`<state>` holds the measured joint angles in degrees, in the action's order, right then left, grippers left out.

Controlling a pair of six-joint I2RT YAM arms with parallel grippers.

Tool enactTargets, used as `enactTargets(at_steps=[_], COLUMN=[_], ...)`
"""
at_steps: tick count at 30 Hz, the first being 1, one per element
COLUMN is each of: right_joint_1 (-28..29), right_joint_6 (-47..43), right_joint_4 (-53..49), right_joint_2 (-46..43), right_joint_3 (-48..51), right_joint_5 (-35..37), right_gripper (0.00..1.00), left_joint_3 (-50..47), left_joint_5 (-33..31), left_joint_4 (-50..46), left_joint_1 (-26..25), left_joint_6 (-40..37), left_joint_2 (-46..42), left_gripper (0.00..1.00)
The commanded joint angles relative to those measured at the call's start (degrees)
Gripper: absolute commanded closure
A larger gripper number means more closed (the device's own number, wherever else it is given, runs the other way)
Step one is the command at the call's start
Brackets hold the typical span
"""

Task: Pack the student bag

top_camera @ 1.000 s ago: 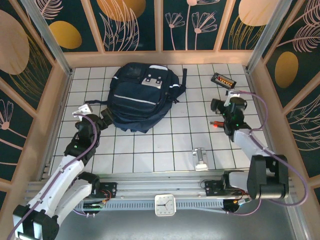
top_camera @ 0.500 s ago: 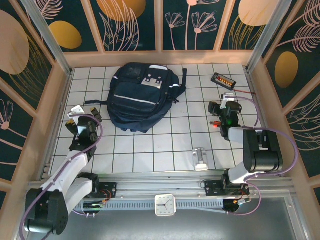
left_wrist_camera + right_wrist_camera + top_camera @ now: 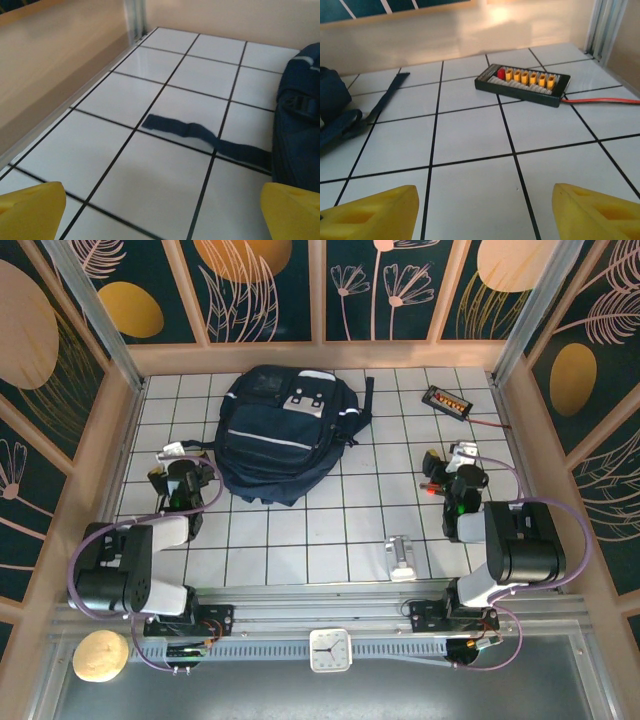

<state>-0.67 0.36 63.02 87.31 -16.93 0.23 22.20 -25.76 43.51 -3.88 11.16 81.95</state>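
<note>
The student bag (image 3: 280, 435) lies flat on the white tiled tabletop (image 3: 300, 540), toward the far side and a little left of centre, its grey stripes and the pale buckle patch facing up. One black strap (image 3: 200, 135) trails off its left side across the tiles. From my left wrist view the bag (image 3: 300, 125) fills the right edge, with that strap running out from under it. On the right wrist view I catch just a corner of the bag (image 3: 332, 107) at the left, and another strap (image 3: 387, 97) lying straight on the tiles beside it.

My left hand (image 3: 178, 462) sits just left of the bag, low over the tabletop, fingers spread wide with nothing between them; the yellow fingertips (image 3: 30, 210) frame bare tile. My right hand (image 3: 448, 458) is well to the right of the bag, also spread apart and holding nothing (bare tile between its yellow pads (image 3: 370, 212)).

Beyond the right hand, near the far right corner, lies a black connector board (image 3: 445, 400) with a row of yellow plugs, a red wire (image 3: 490, 422) leading off it. Nearer me a small silver clip (image 3: 401, 555) rests on the tiles, and a white clock (image 3: 328, 650) sits on the front rail
</note>
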Motion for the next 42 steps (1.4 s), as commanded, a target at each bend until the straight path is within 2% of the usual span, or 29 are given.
enactTargets(at_steps=[1, 5, 10, 11, 14, 15, 16, 33, 42], right_joint_1=[-0.34, -0.81, -1.96, -1.97, -2.05, -2.06, -1.97, -0.94, -1.16], right_joint_6=[0.67, 1.03, 1.57, 1.57, 1.60, 1.50, 1.49, 0.81, 0.54], right_joint_4=[7.37, 11.11, 9.59, 9.49, 9.98, 10.23, 10.42, 13.26, 12.39], right_joint_2=[0.01, 1.63, 1.34, 1.37, 1.50, 1.59, 1.63, 2.11, 2.17], right_joint_3=[2.21, 3.77, 3.35, 3.35, 3.36, 3.43, 3.44, 4.57, 4.10], right_joint_5=[2.31, 1.16, -1.18, -1.28, -1.37, -1.24, -1.13, 0.47, -1.33], right_gripper=[0.29, 0.29, 0.25, 0.24, 0.17, 0.03, 0.01, 0.01, 0.01], left_joint_3=[-0.90, -4.38, -9.04, -8.88, -8.62, -8.64, -8.46, -9.06, -8.99], left_joint_5=[4.18, 8.95, 12.74, 12.61, 12.98, 13.08, 13.10, 13.10, 13.15], left_joint_4=[11.79, 18.34, 30.23, 30.06, 29.37, 29.57, 29.05, 29.88, 29.88], left_joint_1=[0.75, 1.63, 2.24, 2.25, 2.55, 2.65, 2.72, 2.74, 2.67], left_joint_6=[-4.08, -5.08, -5.94, -5.88, -5.58, -5.54, -5.58, -5.87, -5.84], left_joint_2=[0.83, 1.51, 5.10, 5.06, 5.07, 5.15, 5.08, 4.97, 4.95], left_gripper=[0.01, 0.01, 0.01, 0.01, 0.01, 0.01, 0.01, 0.01, 0.01])
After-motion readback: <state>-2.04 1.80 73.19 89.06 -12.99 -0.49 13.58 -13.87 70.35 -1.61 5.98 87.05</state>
